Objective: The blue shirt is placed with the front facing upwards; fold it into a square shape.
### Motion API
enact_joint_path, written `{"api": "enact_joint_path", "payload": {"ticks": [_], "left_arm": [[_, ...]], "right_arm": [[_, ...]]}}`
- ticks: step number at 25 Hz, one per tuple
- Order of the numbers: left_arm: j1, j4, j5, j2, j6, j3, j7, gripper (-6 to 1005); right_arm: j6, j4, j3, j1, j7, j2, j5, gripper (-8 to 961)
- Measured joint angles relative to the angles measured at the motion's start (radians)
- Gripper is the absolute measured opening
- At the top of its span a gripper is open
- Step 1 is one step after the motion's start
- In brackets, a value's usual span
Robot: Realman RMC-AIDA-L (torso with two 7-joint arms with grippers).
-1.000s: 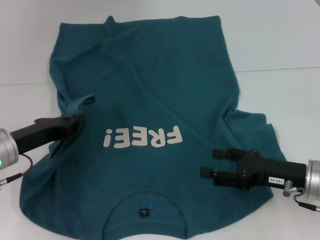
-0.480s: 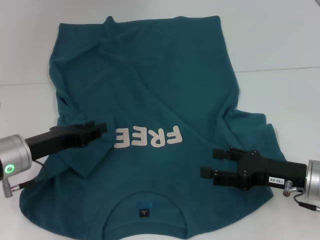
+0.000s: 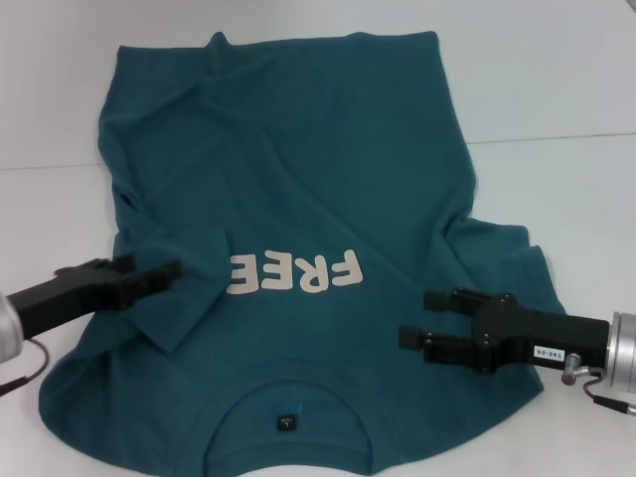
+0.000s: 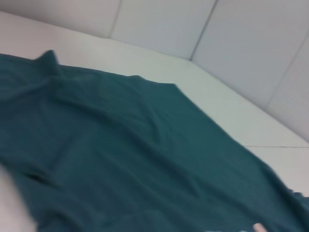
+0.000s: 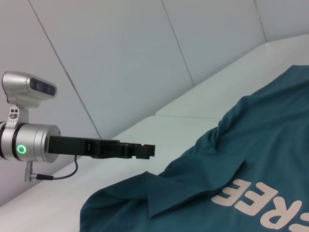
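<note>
The blue shirt (image 3: pixel 298 149) lies front up on the white table (image 3: pixel 556 89), collar and dark neck label (image 3: pixel 286 422) toward me. Its left sleeve (image 3: pixel 184 298) is folded inward over the chest and covers the end of the cream lettering (image 3: pixel 298 271), which reads "FREE". My left gripper (image 3: pixel 164 270) hovers at the sleeve's outer edge, open and empty; it also shows in the right wrist view (image 5: pixel 147 151). My right gripper (image 3: pixel 415 318) is open and empty above the shirt's right side, beside the spread right sleeve (image 3: pixel 507 258). The left wrist view shows shirt cloth (image 4: pixel 120 145), the white table and the wall panels.
The table has bare white surface on both sides of the shirt and beyond its hem (image 3: pixel 298 42). A seam line (image 3: pixel 556 137) crosses the table at the right. White wall panels (image 5: pixel 120 58) stand behind the table.
My left gripper carried the left sleeve inward over the chest, let it go, and has drawn back to the left. The sleeve now covers the "!". The right arm has hardly moved.
</note>
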Motion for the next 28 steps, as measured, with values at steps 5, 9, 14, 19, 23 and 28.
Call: {"api": "enact_joint_path", "payload": {"ticks": [5,9,14,19,23,28], "left_arm": [[0.022,0.009,0.046,0.001,-0.007,-0.059,0.022,814],[0.036,0.008,0.061,-0.001,-0.019,-0.087,0.028,849],[0.041,0.003,0.081,-0.001,-0.025,-0.095,0.029,848],[0.033,-0.018,0.116,-0.001,-0.023,-0.085,0.03,847],[0.031,-0.024,0.117,-0.002,0.001,-0.074,0.03,849],[0.031,-0.019,0.118,-0.002,0.069,-0.068,0.032,847]], "right_arm": [[-0.001,-0.001,0.0,0.001,0.003,-0.001,-0.001,884],[-0.005,-0.004,0.0,0.0,0.004,-0.001,-0.001,884],[-0.006,-0.004,0.0,0.001,0.004,-0.001,-0.002,884],[-0.007,-0.003,-0.004,0.001,0.004,-0.001,-0.002,884],[-0.008,-0.004,-0.008,-0.001,0.005,-0.001,-0.002,884],[-0.009,-0.004,-0.01,-0.004,0.006,-0.001,-0.002,884]]}}
